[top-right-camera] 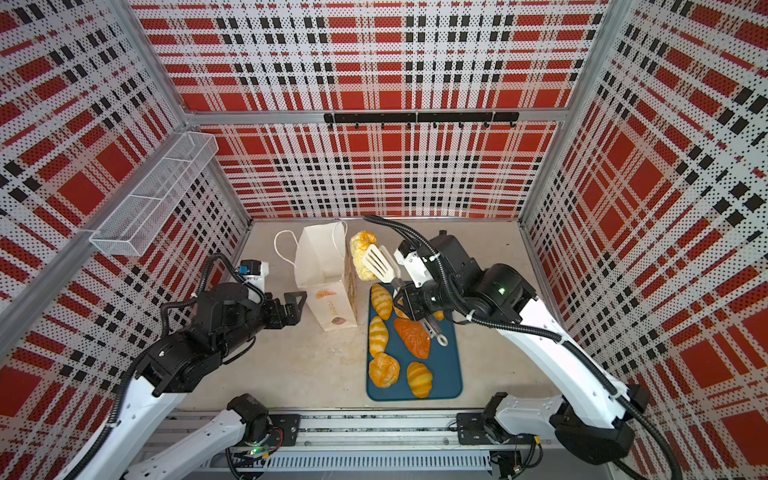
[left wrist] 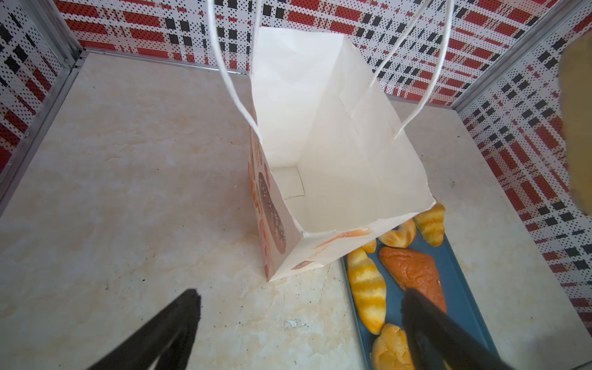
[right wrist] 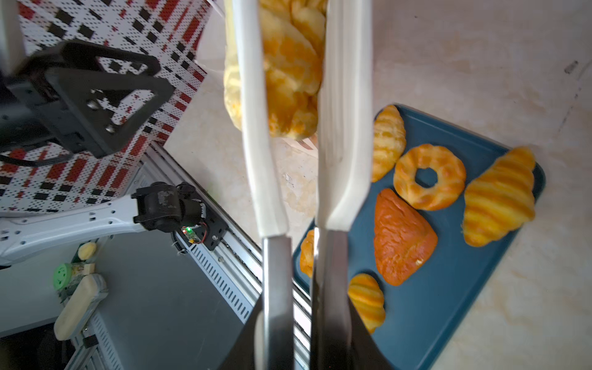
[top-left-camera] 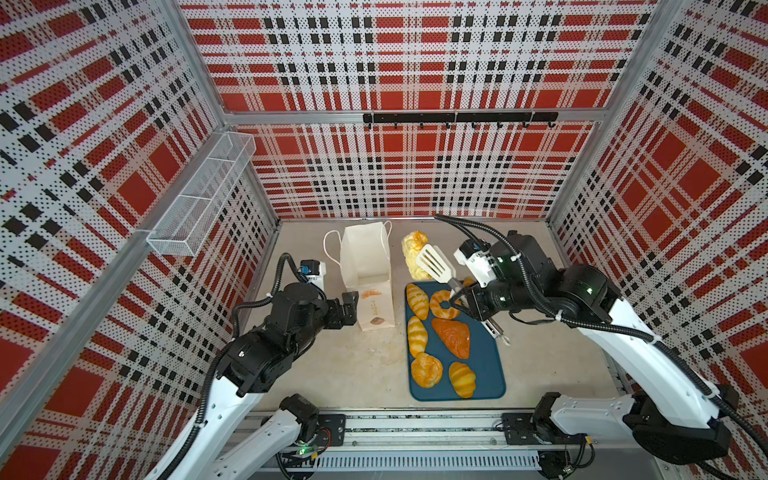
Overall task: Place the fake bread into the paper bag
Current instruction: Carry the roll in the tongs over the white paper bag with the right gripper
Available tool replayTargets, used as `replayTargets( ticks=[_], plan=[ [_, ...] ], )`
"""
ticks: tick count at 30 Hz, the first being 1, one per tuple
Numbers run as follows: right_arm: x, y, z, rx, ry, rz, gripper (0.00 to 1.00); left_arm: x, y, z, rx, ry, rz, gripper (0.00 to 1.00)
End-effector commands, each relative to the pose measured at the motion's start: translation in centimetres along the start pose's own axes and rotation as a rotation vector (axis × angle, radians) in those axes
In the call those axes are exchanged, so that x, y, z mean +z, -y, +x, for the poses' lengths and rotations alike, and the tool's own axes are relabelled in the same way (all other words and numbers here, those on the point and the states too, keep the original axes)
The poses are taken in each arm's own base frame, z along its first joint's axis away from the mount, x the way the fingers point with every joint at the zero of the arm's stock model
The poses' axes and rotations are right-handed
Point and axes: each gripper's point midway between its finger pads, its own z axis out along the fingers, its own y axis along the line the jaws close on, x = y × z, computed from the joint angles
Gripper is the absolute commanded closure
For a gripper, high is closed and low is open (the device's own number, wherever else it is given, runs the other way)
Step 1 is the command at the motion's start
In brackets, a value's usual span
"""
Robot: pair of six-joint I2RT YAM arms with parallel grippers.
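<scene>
The white paper bag (top-left-camera: 365, 266) (top-right-camera: 324, 266) (left wrist: 336, 144) stands open and upright, nothing visible inside. My left gripper (top-left-camera: 349, 307) (top-right-camera: 293, 305) (left wrist: 301, 298) is open, close by the bag's near side. My right gripper (top-left-camera: 461, 297) (top-right-camera: 409, 299) (right wrist: 302, 320) is shut on metal tongs with white blades (top-left-camera: 434, 262) (right wrist: 342, 128). The tongs clamp a big yellow bread (top-left-camera: 415, 249) (top-right-camera: 361, 253) (right wrist: 288, 73) in the air, just right of the bag. On the teal tray (top-left-camera: 486, 365) (right wrist: 464, 288) lie croissants (top-left-camera: 417, 301), a ring doughnut (right wrist: 429, 176), a round bun (top-left-camera: 427, 370) and a brown triangular loaf (top-left-camera: 452, 337) (left wrist: 413, 272).
A white wire mesh basket (top-left-camera: 203, 195) hangs on the left wall. A black hook rail (top-left-camera: 459, 118) runs along the back wall. The arms' base rail (top-left-camera: 415, 428) lines the table's front edge. Plaid walls close in three sides.
</scene>
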Motion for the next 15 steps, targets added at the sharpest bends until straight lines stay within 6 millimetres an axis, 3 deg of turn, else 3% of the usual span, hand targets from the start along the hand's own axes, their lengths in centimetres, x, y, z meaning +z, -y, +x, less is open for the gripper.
replayTargets(
  ticks=[1, 9, 15],
  plan=[
    [-1.3, -2.8, -3.4, -0.078, 0.111, -0.118, 0.71, 0.1, -0.5, -0.5, -0.031, 0.023, -0.025, 0.01],
    [1.8, -4.8, -6.8, -0.107, 0.104, -0.194, 0.73, 0.3, -0.8, 0.2, -0.038, 0.002, -0.032, 0.01],
    [3.9, -5.4, -7.9, -0.119, 0.096, -0.198, 0.72, 0.2, -0.9, 0.2, -0.028, -0.002, -0.037, 0.01]
  ],
)
